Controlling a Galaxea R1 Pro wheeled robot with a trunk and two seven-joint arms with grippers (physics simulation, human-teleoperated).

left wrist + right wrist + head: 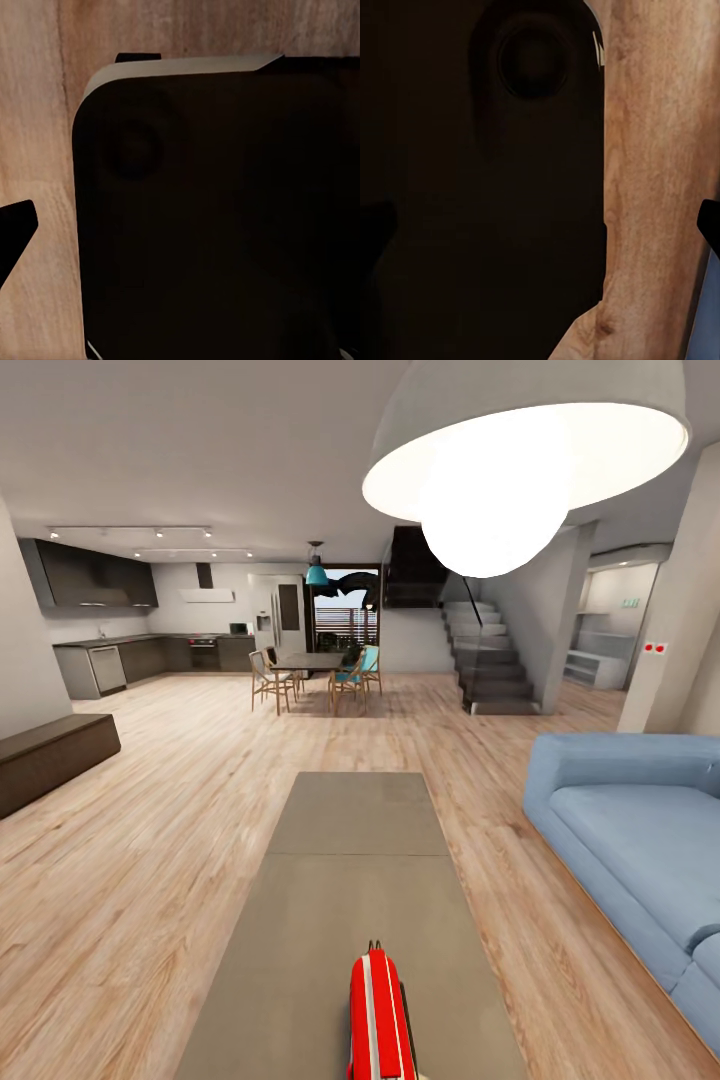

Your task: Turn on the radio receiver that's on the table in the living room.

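One small red radio receiver (380,1015) with a red top handle and white sides sits at the near end of a long, low coffee table (350,860) with a matte grey-brown top. In the head view it shows at the bottom centre, partly cut off by the edge, seen end-on so its face and dial are hidden. The table runs straight away from the robot across a light wood plank floor (160,840). A blue upholstered sofa (630,830) stands to the right of the table, and a large glowing white dome pendant lamp (520,450) hangs overhead. Far behind are a dark dining table with wooden chairs (315,670), a dark kitchen and a staircase.

Both wrist views look down past a dark, rounded robot body part onto wood flooring, so both arms seem to hang low beside the base. I cannot tell whether either set of jaws is wide or narrow.

The robot appears to have arrived, with reaching the next step. To do it well, tilt the head down until the whole radio is visible, find the switch or dial, then raise one arm slowly and press lightly, without pushing the radio off the near edge.
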